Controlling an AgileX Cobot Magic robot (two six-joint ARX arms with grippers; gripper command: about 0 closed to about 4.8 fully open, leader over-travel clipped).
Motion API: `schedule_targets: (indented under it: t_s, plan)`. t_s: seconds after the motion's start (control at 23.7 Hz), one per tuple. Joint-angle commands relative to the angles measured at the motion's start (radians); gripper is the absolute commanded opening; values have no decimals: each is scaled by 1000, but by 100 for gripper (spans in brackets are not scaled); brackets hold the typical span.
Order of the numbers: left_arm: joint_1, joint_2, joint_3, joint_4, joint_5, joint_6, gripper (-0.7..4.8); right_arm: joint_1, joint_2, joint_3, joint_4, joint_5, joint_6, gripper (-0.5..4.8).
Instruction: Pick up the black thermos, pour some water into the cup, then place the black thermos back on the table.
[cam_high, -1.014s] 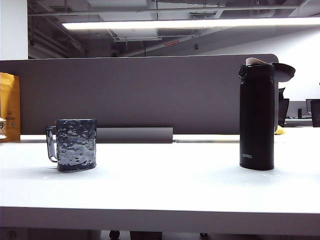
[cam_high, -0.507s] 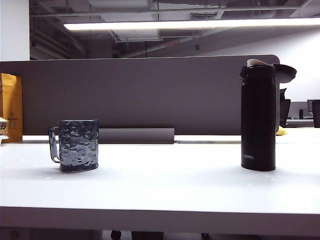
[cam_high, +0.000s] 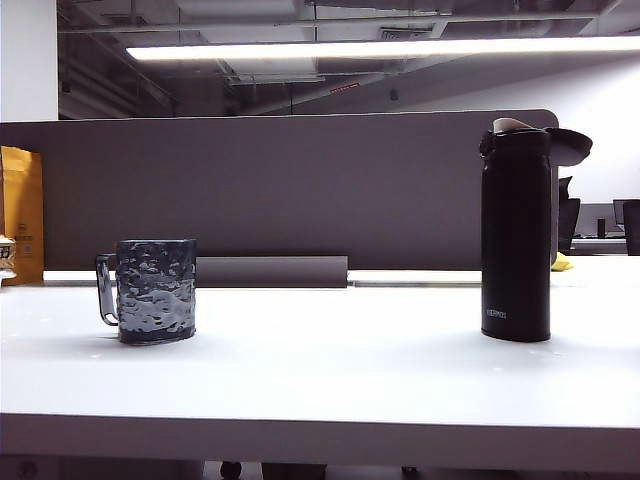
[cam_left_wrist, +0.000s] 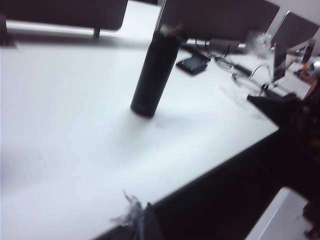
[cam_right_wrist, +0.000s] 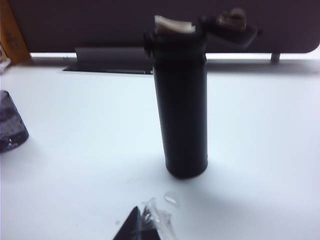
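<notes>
1. Right gripper (cam_right_wrist: 145, 225): only a dark tip with some clear wrap showed at the edge of the right wrist view. The jaws were pinched fully together with nothing in them, sitting on the near side of the black thermos (cam_right_wrist: 181, 95) and not touching it.
2. Left gripper (cam_left_wrist: 137, 220): only a blurry sliver at the table's near edge, but it was fully closed. It held nothing I could see and was well away from the flask.
3. The black thermos (cam_high: 516, 235) stood upright on the right of the table (cam_high: 330, 380), lid flipped open, pale spout showing.
4. The cup (cam_high: 150, 290) sat upright on the left, handle pointing left, well apart from the thermos.
5. What changed over the last second: basically nothing on the table. Both things were in the same spots, and neither arm showed in the exterior view.
6. My read: the thermos was back down, so the task looked finished, though I couldn't see any water in the cup.
</notes>
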Motion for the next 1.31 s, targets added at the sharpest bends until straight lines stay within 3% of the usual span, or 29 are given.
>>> schedule_targets:
  t_s: [0.04, 0.34, 0.59, 0.89, 1.14, 1.31]
  plan:
    - [1, -16, -98, 48, -18, -9, -6, 1, -2, -43, 69, -5, 0, -8]
    - [2, -16, -294, 231, -62, -12, -6, 1, -2, -116, 97, 20, -3, -8]
    - [1, -16, -367, 353, -27, -11, -6, 2, -2, -143, 108, 10, -3, -8]
    - [1, -16, -367, 356, -24, -28, -6, 1, -2, -143, 114, 19, -4, -8]
    - [1, -16, -367, 317, -26, -26, -5, 0, -2, -143, 123, 143, -7, -8]
    - [2, -16, -367, 318, -28, -26, -5, 2, -2, -143, 140, 117, 9, -8]
